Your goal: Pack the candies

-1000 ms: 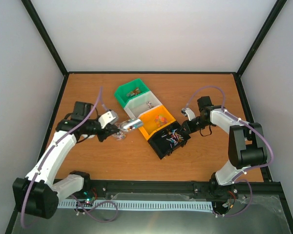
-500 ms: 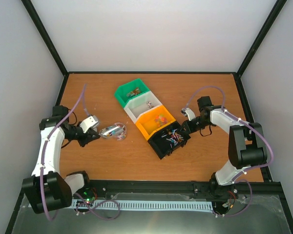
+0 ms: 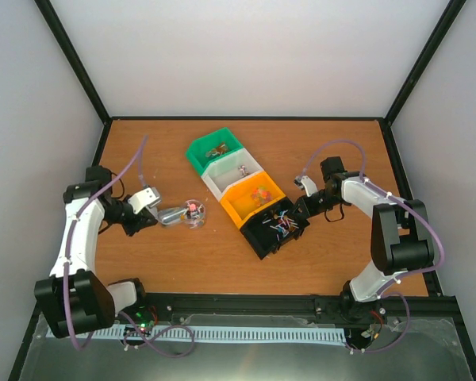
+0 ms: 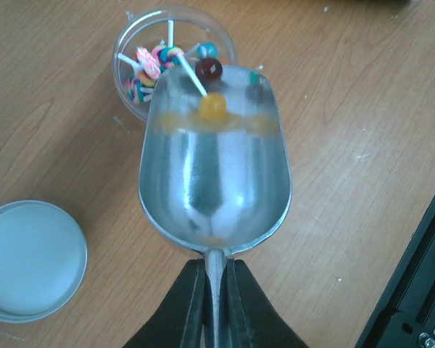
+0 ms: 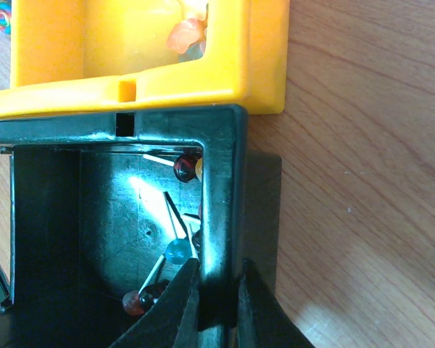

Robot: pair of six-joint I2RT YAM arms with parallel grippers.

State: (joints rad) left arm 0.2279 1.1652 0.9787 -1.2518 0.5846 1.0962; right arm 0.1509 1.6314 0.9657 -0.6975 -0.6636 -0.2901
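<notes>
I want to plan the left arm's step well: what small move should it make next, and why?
Probably tip the scoop forward a little. The left fingers grip its handle, its lip lies over the open jar, and an orange lollipop sits near that lip, so it should slide in.
</notes>
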